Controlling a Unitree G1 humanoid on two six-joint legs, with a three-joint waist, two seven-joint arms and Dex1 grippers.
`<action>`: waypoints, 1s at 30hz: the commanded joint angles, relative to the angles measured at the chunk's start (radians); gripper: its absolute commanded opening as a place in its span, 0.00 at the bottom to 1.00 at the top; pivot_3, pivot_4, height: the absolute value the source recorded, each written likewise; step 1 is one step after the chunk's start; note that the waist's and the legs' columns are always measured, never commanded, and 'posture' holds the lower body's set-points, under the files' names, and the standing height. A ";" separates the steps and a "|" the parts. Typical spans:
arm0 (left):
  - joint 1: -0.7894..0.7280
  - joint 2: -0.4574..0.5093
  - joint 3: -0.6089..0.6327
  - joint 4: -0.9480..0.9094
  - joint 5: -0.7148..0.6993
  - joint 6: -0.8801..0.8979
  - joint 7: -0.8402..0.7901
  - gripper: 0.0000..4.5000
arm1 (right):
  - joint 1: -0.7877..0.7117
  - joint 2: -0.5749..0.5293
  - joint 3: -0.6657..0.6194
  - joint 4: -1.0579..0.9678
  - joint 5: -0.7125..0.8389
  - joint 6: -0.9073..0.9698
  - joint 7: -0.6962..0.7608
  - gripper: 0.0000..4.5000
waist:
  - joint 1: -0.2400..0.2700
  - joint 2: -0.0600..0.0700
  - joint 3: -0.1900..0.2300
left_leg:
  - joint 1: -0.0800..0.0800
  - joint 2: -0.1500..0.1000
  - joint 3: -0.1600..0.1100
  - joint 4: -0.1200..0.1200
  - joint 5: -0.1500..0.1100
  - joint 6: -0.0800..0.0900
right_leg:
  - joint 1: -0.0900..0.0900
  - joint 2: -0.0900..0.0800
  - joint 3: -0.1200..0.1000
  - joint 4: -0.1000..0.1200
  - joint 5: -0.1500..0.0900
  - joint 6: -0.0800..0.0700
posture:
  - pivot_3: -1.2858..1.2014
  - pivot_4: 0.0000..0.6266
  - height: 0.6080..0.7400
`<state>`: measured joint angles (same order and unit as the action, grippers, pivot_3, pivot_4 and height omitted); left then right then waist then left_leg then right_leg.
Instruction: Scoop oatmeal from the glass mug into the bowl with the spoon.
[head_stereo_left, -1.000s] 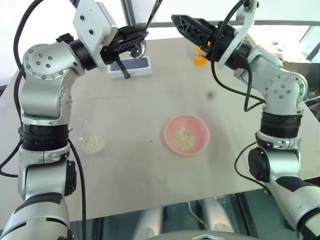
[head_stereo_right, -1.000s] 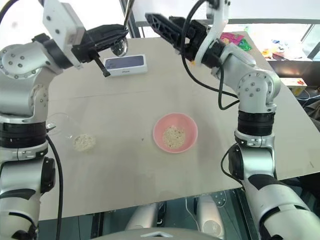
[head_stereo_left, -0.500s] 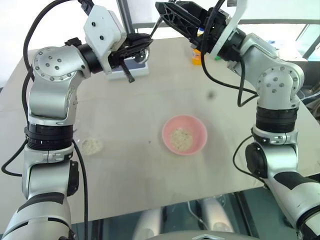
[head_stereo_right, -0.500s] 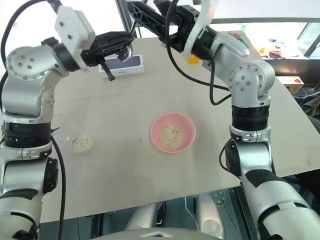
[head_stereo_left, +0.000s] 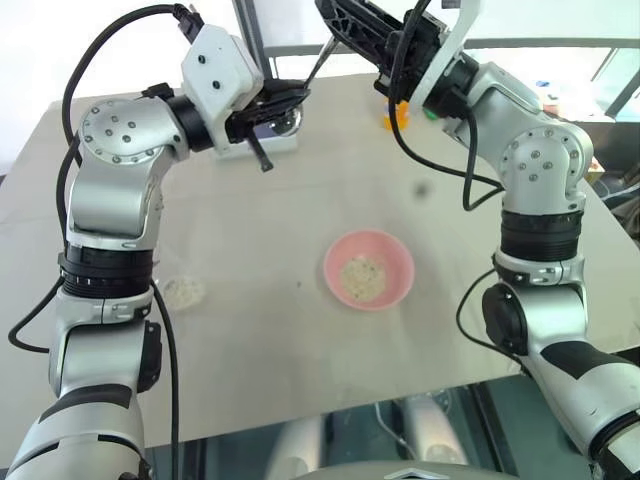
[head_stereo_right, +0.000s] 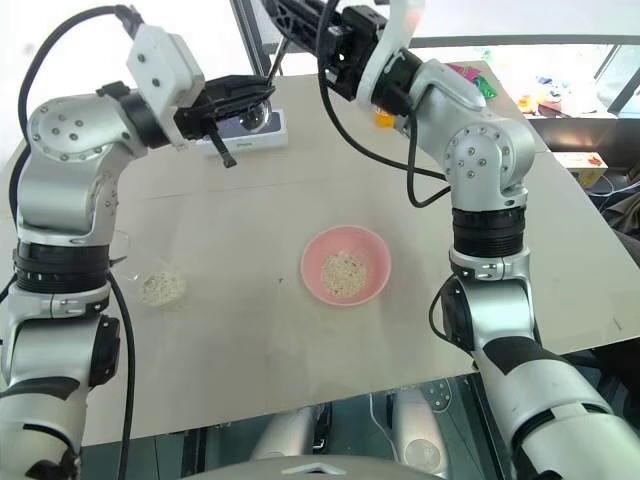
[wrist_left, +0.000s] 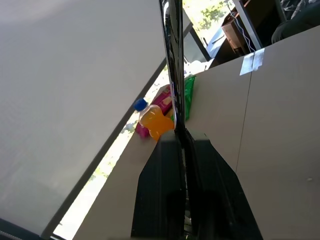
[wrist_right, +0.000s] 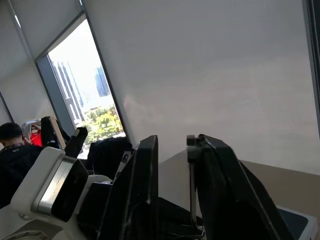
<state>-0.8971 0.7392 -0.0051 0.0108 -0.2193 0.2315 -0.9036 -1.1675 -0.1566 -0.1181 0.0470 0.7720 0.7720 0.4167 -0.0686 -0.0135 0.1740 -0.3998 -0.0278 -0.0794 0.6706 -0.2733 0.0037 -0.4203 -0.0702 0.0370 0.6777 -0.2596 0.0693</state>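
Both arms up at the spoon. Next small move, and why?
Probably open the left gripper's jaws to pass the spoon over. The left jaws are shut on it, and its handle runs up between the right gripper's jaws, which are still closing on it. One has to let go before any scooping.

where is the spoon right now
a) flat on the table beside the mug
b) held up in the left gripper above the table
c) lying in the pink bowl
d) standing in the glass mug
b: the left gripper is shut on the spoon, whose handle sticks up from between the fingers, well above the table.
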 joint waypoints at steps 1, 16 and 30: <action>-0.031 0.003 0.026 -0.022 -0.004 -0.020 0.003 0.00 | -0.028 -0.007 -0.015 -0.022 0.013 -0.014 0.022 0.01 | 0.001 0.000 0.000 | 0.000 0.000 0.000 0.000 0.000 0.000 | 0.000 0.000 0.000 0.000 0.000 0.000 | 0.52 0.24 1.00; -0.051 -0.064 0.111 -0.069 -0.083 -0.058 0.053 0.50 | -0.055 -0.011 -0.112 0.062 0.026 -0.006 -0.052 0.00 | 0.001 0.000 0.000 | 0.000 0.000 0.001 0.000 0.000 0.000 | -0.001 0.000 0.001 0.000 0.000 0.000 | 0.52 0.24 1.00; 0.199 0.021 0.682 -0.376 -0.426 0.295 0.392 0.50 | -0.015 -0.202 -0.298 0.341 -0.046 -0.074 -0.154 0.00 | -0.007 0.000 0.000 | 0.000 0.002 0.004 -0.001 0.000 0.000 | -0.003 0.000 0.006 0.000 0.000 0.000 | 0.52 0.24 1.00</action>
<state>-0.7203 0.7383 0.5934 -0.3194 -0.6070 0.4952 -0.5408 -1.1650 -0.3402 -0.3978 0.4069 0.7240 0.7312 0.2504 -0.0759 -0.0134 0.1740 -0.3995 -0.0262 -0.0748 0.6689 -0.2734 0.0038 -0.4236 -0.0694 0.0440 0.6781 -0.2596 0.0694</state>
